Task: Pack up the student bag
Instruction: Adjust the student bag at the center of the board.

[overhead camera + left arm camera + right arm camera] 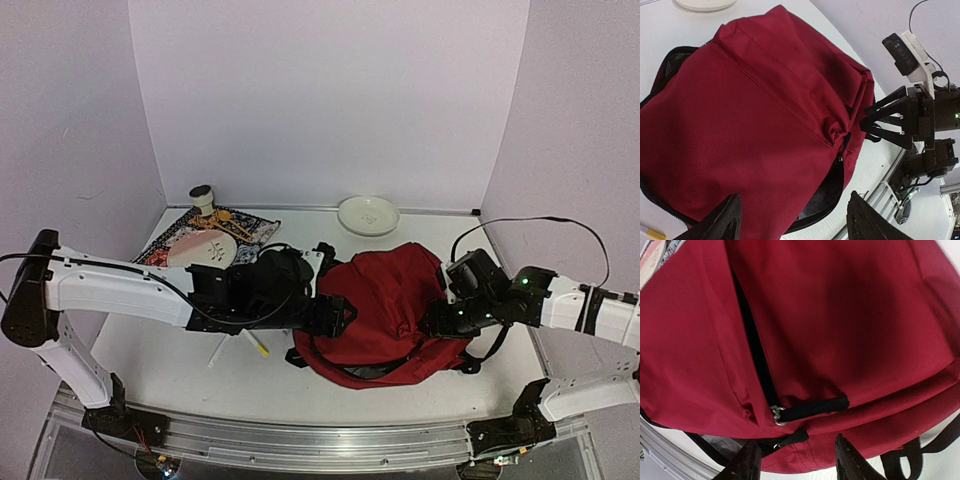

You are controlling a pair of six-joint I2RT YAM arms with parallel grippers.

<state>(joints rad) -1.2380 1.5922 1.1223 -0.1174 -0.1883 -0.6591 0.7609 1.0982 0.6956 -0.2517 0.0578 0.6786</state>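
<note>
- The bag (385,300) lies flat mid-table between the two arms, with its near edge gaping dark.
- The left gripper (795,222) is at the bag's left edge, fingers spread wide. Red fabric shows between them, but nothing is pinched.
- The right gripper (797,462) is tight against the bag's right side, fingers apart too and gripping nothing.
- A zip pull (778,414) with a black tab sits just ahead of the right fingertips.
- Behind the bag, a white plate (368,214) sits by the back wall.
- Far left, there's a patterned cloth (255,232) carrying a second plate (202,250) and a cup (202,196).
- A yellow pen (259,345) lies under the left arm.
</note>
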